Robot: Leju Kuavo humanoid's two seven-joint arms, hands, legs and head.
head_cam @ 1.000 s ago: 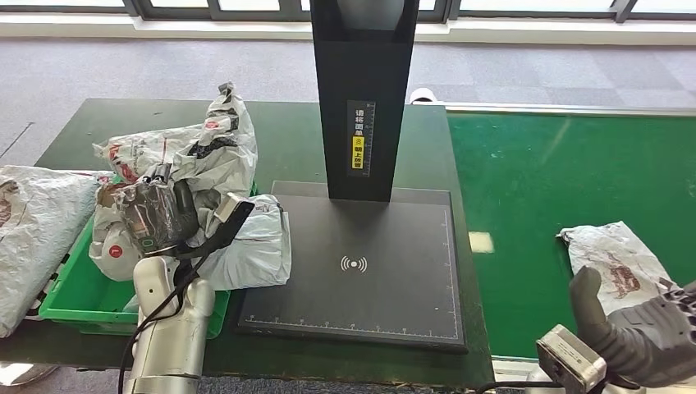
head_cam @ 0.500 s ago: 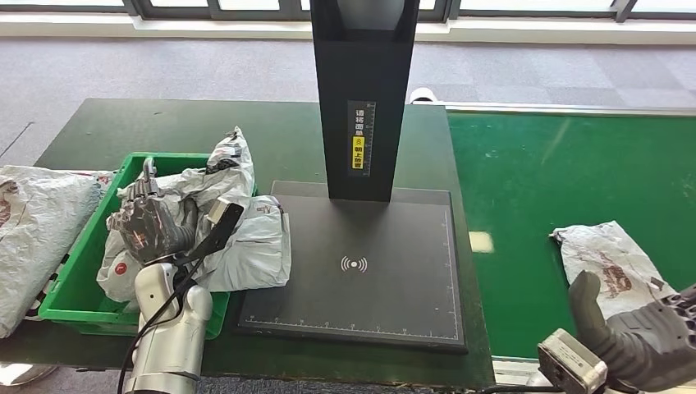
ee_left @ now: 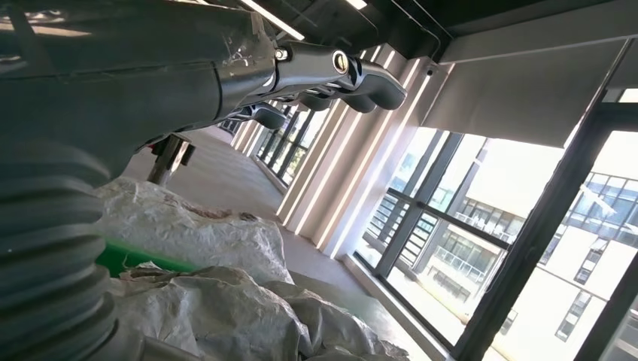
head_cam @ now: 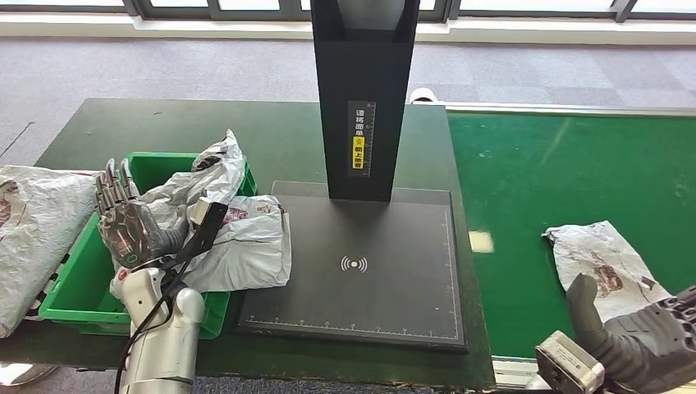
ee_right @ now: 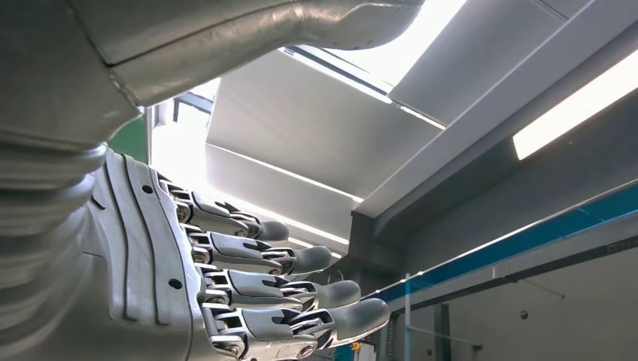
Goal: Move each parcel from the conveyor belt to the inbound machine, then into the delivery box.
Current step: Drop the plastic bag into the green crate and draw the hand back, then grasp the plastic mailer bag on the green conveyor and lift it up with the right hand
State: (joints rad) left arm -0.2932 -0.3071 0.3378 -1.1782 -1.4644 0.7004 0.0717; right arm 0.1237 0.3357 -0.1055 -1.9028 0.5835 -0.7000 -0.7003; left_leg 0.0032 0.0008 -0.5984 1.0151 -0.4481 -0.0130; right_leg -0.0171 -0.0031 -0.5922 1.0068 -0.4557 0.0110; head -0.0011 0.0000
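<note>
Left hand, fingers spread and empty, hides part of the crumpled white plastic parcel beside it; right hand (cut off by the frame edge) has fingers apart, holding nothing.

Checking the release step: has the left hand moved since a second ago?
Yes. The left hand let go of the parcel and shifted left and down, away from the black scanner post.

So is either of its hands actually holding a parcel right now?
No. The left hand is spread open above the green bin, holding nothing. The right hand is open near the parcel on the belt, not gripping it.
</note>
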